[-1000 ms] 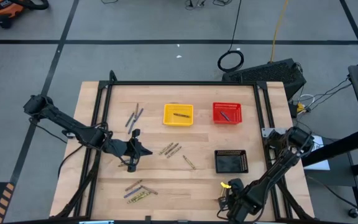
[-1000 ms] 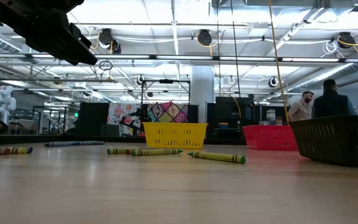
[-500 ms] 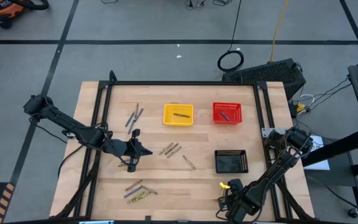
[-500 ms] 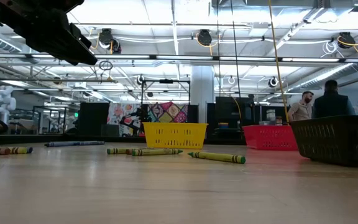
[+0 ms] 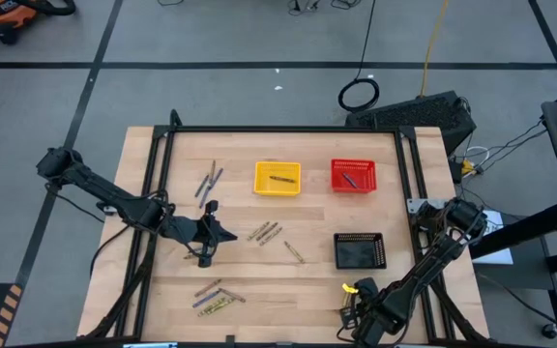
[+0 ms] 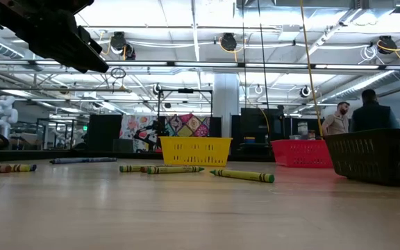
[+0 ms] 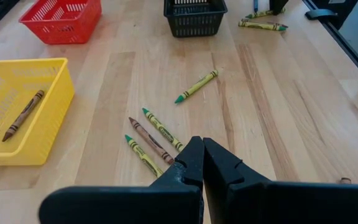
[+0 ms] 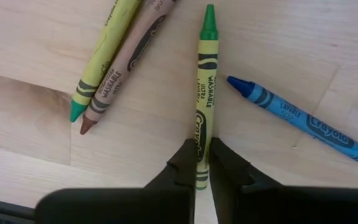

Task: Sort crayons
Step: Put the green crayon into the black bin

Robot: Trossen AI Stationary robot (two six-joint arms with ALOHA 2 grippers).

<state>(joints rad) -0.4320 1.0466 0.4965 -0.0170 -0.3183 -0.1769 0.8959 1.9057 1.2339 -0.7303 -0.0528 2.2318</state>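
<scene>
A yellow-green crayon (image 8: 202,99) lies on the tabletop (image 8: 36,124) with its long axis running straight out from the right end effector (image 8: 197,163), green tip pointing away; the fingers are pinched narrowly on its near end. Its wrapper reads "Crayola" and "ULTRA WASHABLE". Just beside it, a blue crayon (image 8: 303,121) marked "Crayola" angles its tip toward the held one, and on the other side a brown crayon (image 8: 126,62) marked "WASHABLE" lies against another yellow-green crayon (image 8: 101,59), both slanted. The right arm is folded low over the tabletop's near edge. The left end effector (image 7: 202,160) hangs with fingers pressed together above three crayons (image 7: 151,140).
</scene>
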